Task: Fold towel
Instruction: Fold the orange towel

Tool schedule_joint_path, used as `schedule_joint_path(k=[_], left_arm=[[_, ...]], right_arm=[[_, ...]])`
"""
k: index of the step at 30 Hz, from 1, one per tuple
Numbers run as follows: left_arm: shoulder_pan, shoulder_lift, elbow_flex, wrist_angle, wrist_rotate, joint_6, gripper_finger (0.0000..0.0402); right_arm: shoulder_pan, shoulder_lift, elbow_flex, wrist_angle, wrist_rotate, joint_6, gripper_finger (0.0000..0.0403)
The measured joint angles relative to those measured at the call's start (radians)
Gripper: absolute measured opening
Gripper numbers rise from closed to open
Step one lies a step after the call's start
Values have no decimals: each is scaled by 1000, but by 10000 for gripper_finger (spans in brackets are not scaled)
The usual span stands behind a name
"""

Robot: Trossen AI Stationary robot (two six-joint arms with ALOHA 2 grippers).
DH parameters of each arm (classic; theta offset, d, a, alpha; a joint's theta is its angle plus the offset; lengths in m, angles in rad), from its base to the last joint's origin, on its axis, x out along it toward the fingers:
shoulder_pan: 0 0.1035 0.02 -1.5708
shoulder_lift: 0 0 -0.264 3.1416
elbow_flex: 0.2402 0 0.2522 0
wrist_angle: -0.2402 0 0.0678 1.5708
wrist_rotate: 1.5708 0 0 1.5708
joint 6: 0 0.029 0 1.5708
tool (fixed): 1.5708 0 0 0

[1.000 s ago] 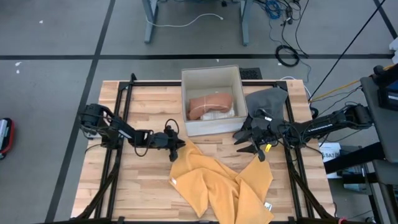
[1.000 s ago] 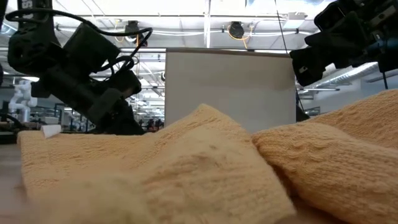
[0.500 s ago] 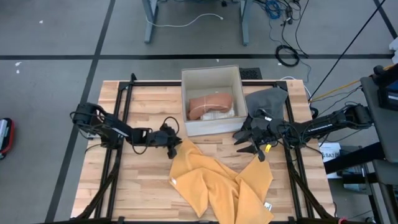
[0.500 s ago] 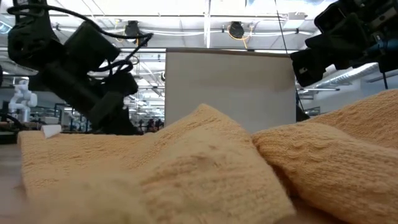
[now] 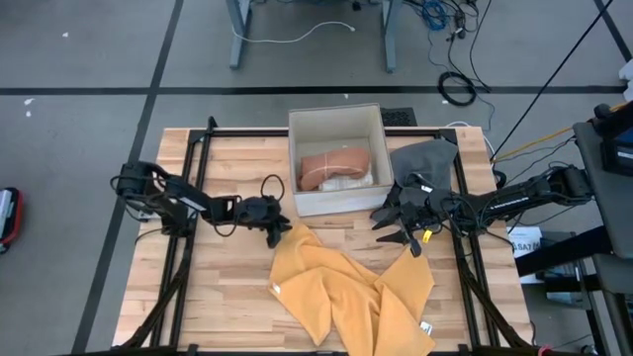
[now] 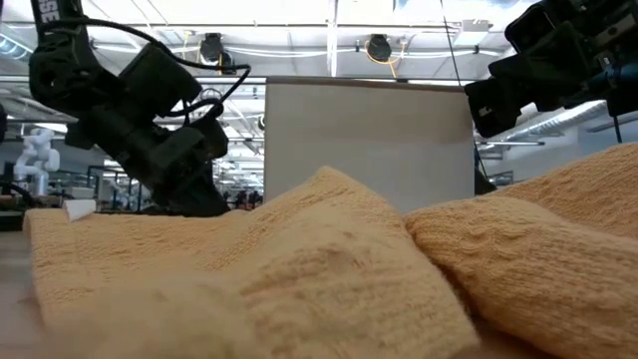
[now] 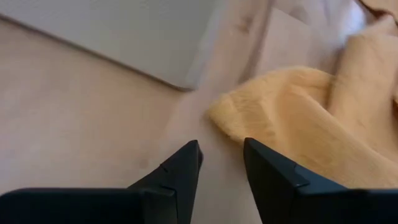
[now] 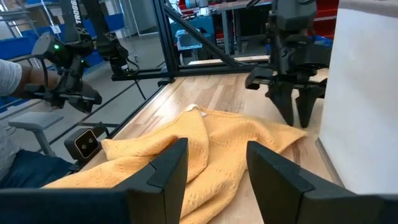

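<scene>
Your towel (image 5: 346,292) is lying crumpled on the table's (image 5: 227,316) near centre, its near edge cut off. Left gripper (image 5: 278,233) is hovering just beside its far-left corner, fingers apart, empty. Right gripper (image 5: 398,229) is waiting open above the towel's right side.

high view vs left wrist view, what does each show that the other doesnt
Only the high view shows most of the crumpled yellow towel, the pink cloth inside the white box, a grey cloth and the right gripper, open above the towel's right side. Only the left wrist view shows the left gripper close up: open, empty, just short of the towel's corner. Both share that corner, the box's wall and the wooden table.
</scene>
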Motion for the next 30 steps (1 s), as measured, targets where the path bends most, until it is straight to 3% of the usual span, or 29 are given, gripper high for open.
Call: schedule_joint_path(k=[7, 14, 17, 30], left_arm=[[77, -10, -2, 5, -7, 0, 140], [91, -10, -2, 9, 185, -68, 140], [69, -11, -2, 10, 216, -104, 140], [-54, 8, 0, 37, 125, -156, 140]], right_arm=[[2, 0, 0, 0, 0, 0, 153], [26, 0, 0, 0, 2, -16, 153], [29, 0, 0, 2, 2, -23, 153], [38, 0, -1, 33, 29, -37, 153]])
